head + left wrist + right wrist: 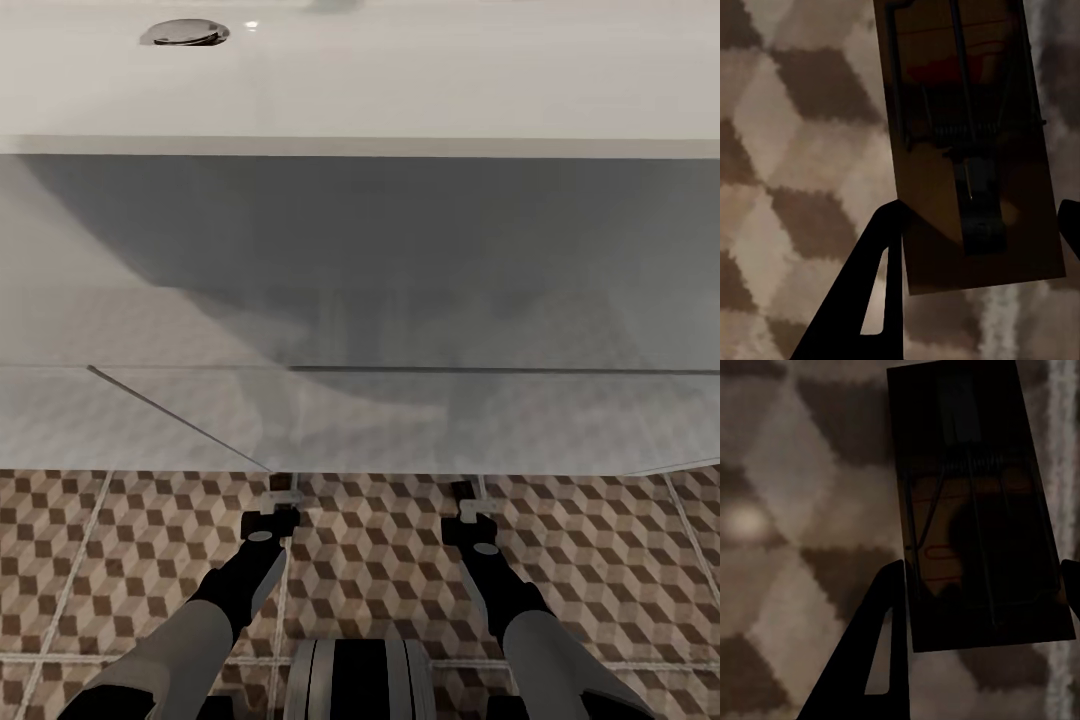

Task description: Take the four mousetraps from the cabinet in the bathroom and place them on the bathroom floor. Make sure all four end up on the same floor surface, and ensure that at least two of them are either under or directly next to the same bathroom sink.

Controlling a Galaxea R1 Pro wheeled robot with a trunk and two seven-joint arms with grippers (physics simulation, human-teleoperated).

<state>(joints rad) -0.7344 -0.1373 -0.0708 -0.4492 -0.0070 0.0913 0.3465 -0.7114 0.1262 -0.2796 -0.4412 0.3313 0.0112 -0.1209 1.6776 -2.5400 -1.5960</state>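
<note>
A mousetrap [971,150] is pinched between the jaws of the left gripper [283,497]; a second trap [979,510] is pinched by the right gripper [466,503]; both are held low over the floor [380,560], just before the sink [400,80]

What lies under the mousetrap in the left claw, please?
Under the mousetrap held between the left claw fingers is the cube-patterned floor, with a pale grout line beside it. The tile directly beneath the wooden slab is covered.
</note>
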